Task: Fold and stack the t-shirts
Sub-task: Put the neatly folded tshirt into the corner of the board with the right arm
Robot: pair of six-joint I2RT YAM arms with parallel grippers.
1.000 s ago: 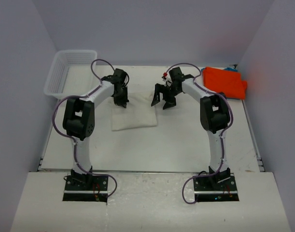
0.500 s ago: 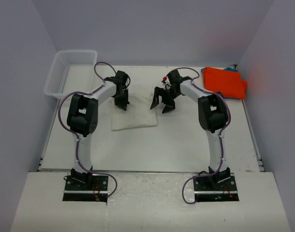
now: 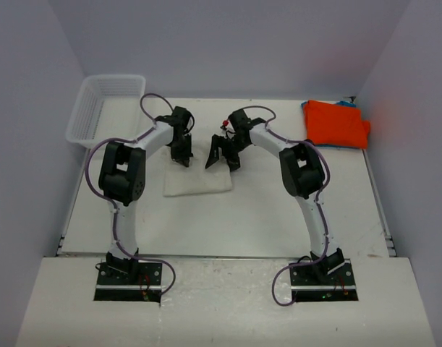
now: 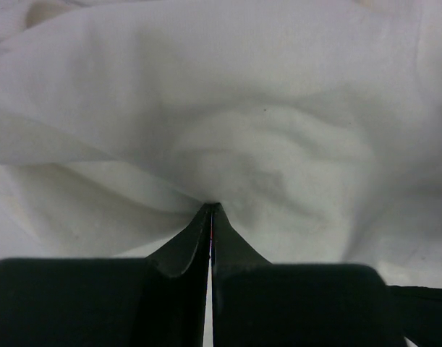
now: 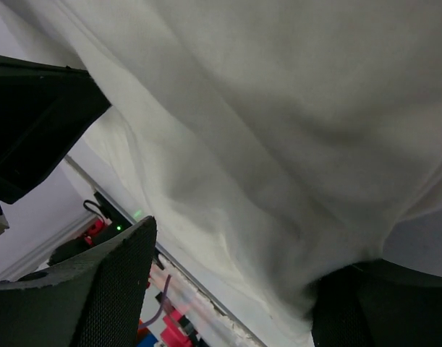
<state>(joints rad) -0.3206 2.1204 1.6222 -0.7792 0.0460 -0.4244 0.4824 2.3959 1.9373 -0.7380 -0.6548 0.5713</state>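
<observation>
Top cam: we're high behind both arm bases, looking down on the whole tabletop. Both wrist cams: we're right up close, facing the cream t-shirt, with cloth filling most of each frame. That shirt's our main overlap.

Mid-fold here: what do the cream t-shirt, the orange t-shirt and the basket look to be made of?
Cream t-shirt: soft matte cloth, likely cotton knit; it gathers into smooth, rounded folds. Orange t-shirt: matte cloth too, lying as a floppy folded pile. Basket: probably stiff white plastic; its walls are an open mesh that holds its shape.
</observation>
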